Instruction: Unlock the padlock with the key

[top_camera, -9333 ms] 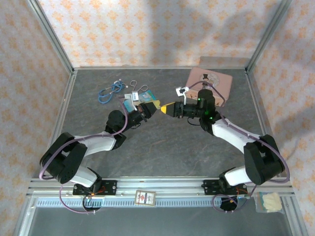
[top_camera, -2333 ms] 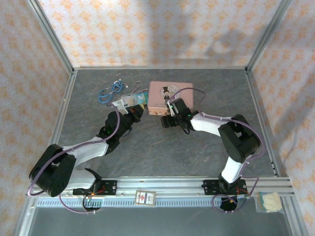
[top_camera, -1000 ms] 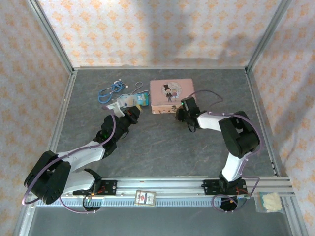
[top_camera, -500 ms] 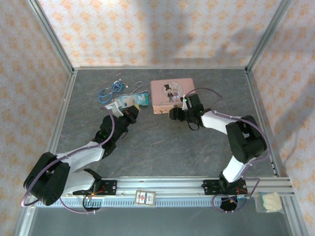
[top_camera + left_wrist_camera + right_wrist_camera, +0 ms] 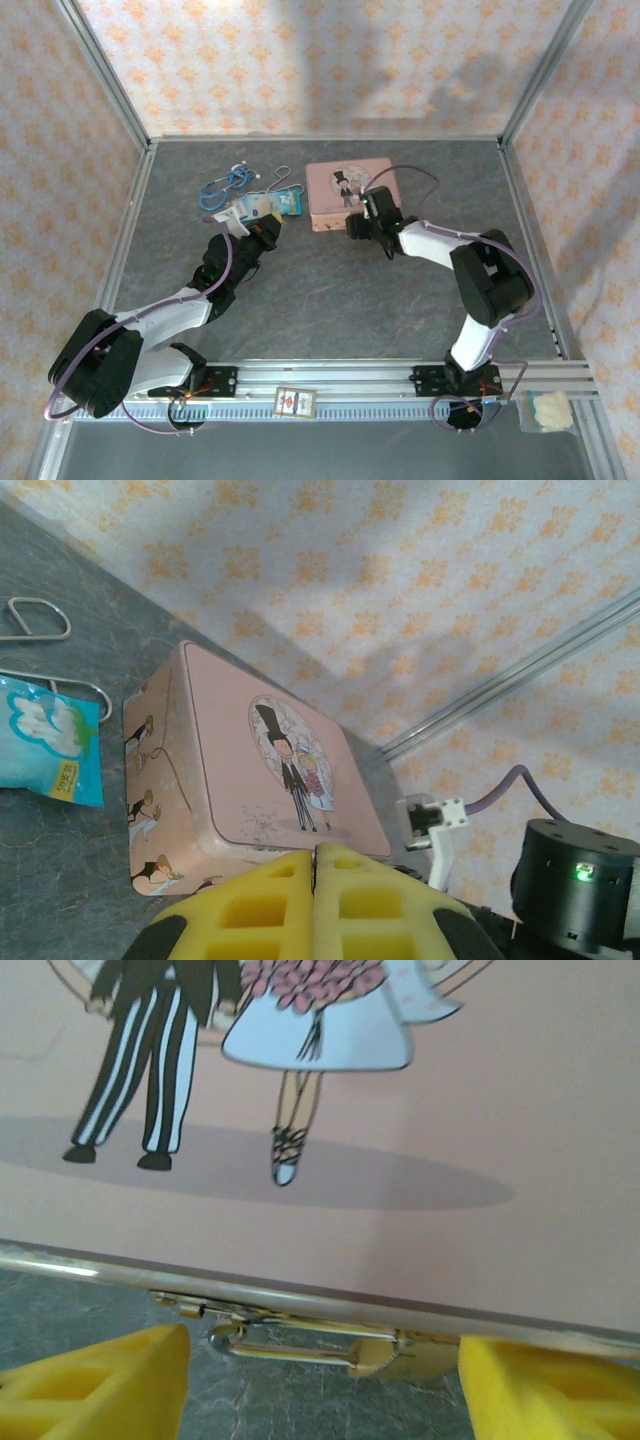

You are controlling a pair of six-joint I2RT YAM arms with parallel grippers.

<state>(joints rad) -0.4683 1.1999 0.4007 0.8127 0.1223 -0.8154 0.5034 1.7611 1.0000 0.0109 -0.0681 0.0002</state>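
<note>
Your right gripper [image 5: 322,1385] is spread wide across the bottom of the frame, with the padlock [image 5: 405,1358] between its fingers at the tin's [image 5: 450,1110] lower edge. Your left gripper [image 5: 316,865] is pressed together at bottom centre.

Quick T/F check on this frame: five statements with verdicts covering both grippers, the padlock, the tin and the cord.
1. The right gripper is open. True.
2. The left gripper is spread wide. False: the left gripper is shut, fingers pressed together.
3. The padlock sits at the edge of the pink tin. True.
4. The tin's lid is raised. False: it is closed.
5. From the top camera, the blue cord lies right of the tin. False: the blue cord lies left of it.
</note>
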